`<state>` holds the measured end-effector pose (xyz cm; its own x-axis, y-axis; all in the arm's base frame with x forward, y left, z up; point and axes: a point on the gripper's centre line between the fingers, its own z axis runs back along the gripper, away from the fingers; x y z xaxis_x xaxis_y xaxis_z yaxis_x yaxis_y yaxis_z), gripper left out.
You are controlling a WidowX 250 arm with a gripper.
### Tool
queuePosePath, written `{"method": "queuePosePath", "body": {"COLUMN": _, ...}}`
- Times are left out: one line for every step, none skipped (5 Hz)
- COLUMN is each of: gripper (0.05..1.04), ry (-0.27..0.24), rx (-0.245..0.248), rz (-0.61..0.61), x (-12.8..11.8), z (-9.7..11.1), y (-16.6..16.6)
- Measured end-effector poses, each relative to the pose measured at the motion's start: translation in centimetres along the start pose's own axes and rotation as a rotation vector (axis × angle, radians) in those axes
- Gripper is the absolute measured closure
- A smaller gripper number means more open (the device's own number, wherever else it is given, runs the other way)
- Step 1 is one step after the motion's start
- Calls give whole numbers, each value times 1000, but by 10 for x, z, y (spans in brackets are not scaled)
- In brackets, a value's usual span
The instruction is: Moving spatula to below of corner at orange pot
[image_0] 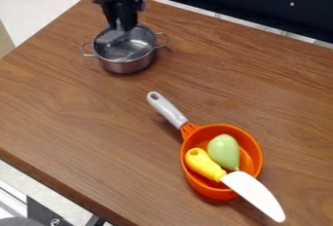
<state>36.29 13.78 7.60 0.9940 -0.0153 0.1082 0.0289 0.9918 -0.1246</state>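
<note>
The end effector (pixel 121 23) is at the upper left of the frame, above the metal pot (pixel 125 66) with its two wire handles. Its lower end comes over the opening of this pot, and it is pinching the light grey spatula.

A toy knife is well apart from it, at the lower right of the frame. Its yellow handle (pixel 203 164) lies inside the orange pot (pixel 211 190), beside the light green pear-shaped toy (pixel 224 151). Its white blade passes over the rim and points to the lower right corner of the frame. The pale grey pot handle (pixel 168 109) goes to the upper left, and the wooden surface (pixel 78 113) carries everything.

In my judgement, the step in hand is the grasp of the spatula. The next move probably asks the arm to rise from the metal pot with the spatula. After this, the spatula should be carried over and set down below the orange pot. A low lift could catch the rim of the metal pot.
</note>
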Motion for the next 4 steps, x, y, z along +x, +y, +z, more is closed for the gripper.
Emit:
{"method": "queuePosePath", "body": {"gripper": 775, "ry": 12, "rx": -18, "rz": 5, "x": 2, "z": 17, "y": -15}}
{"method": "queuePosePath", "body": {"gripper": 775, "ry": 40, "rx": -38, "rz": -18, "x": 5, "z": 19, "y": -42}}
{"method": "queuePosePath", "body": {"gripper": 775, "ry": 37, "rx": -42, "rz": -47, "x": 4, "z": 26, "y": -80}}
{"method": "queuePosePath", "body": {"gripper": 775, "ry": 61, "rx": -71, "rz": -72, "x": -5, "z": 11, "y": -117}}
